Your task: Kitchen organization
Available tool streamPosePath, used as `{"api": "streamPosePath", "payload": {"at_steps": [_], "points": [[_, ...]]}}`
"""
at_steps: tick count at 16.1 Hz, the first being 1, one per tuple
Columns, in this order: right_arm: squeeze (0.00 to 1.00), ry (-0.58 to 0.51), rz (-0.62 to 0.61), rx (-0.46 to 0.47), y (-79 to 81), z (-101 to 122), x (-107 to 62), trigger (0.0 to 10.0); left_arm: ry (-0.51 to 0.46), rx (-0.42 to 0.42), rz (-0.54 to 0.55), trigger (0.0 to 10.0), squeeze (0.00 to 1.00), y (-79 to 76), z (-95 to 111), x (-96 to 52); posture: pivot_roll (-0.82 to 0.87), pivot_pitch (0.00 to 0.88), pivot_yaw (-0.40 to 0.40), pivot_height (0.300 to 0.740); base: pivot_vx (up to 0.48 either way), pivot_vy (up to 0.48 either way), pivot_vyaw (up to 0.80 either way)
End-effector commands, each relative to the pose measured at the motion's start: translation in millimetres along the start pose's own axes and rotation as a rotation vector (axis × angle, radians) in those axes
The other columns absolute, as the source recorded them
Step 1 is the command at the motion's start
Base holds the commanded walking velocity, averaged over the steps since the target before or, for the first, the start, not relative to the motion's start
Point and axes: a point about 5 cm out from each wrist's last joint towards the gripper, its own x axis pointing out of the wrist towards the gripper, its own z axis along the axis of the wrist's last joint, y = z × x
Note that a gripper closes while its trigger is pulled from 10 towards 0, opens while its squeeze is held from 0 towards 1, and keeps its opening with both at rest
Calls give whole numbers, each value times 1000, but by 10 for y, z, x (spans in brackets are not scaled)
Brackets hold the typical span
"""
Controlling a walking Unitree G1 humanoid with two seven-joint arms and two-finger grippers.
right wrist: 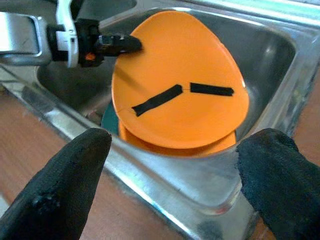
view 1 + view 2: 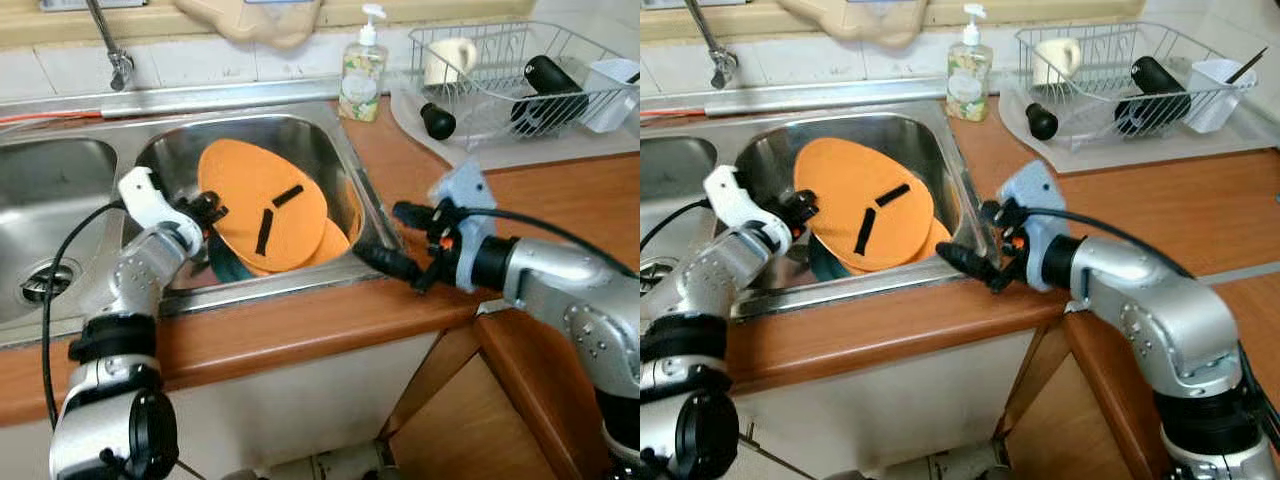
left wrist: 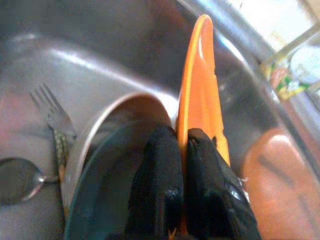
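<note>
An orange plate [image 2: 262,205] with black tape strips stands tilted up in the right basin of the steel sink [image 2: 330,150]. My left gripper [image 2: 210,212] is shut on the plate's left rim; in the left wrist view its fingers [image 3: 160,185] pinch the thin orange edge [image 3: 200,95]. A second orange plate [image 1: 175,145] lies under it, over a dark teal bowl [image 3: 100,200]. My right gripper [image 2: 400,240] is open over the sink's front right corner, apart from the plate, its fingertips [image 1: 60,185] spread wide.
A fork [image 3: 55,125] and spoon [image 3: 20,177] lie on the basin floor. A soap bottle [image 2: 362,70] stands behind the sink. The dish rack [image 2: 510,70] at the back right holds a mug, a black bottle and a white cup. The wooden counter [image 2: 560,200] runs right.
</note>
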Motion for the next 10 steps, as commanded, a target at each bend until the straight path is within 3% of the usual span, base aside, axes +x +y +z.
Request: {"api": "streamPosePath", "payload": {"at_steps": [1, 2, 3, 4, 7, 10], "points": [[0, -24, 12, -31, 31, 41, -18, 10000, 19, 38, 36, 10000, 0, 12, 25, 21, -190, 0, 45, 740, 0, 0, 0], [0, -26, 11, -34, 35, 40, -13, 10000, 25, 52, 55, 10000, 706, 34, 30, 29, -191, 0, 48, 740, 0, 0, 0], [0, -26, 11, -34, 35, 40, -13, 10000, 25, 52, 55, 10000, 706, 34, 30, 29, -191, 0, 48, 740, 0, 0, 0], [0, -30, 3, -36, 35, 41, -10, 10000, 31, 72, 67, 10000, 1000, 60, 42, 28, -190, 0, 50, 740, 0, 0, 0], [0, -51, -38, -42, 7, 50, -9, 10000, 25, 171, 88, 10000, 1000, 131, 98, -8, -188, 0, 50, 740, 0, 0, 0], [0, -94, -152, -36, -99, 87, 24, 10000, -34, 409, 53, 10000, 1000, 115, 226, -94, -181, 0, 37, 740, 0, 0, 0]]}}
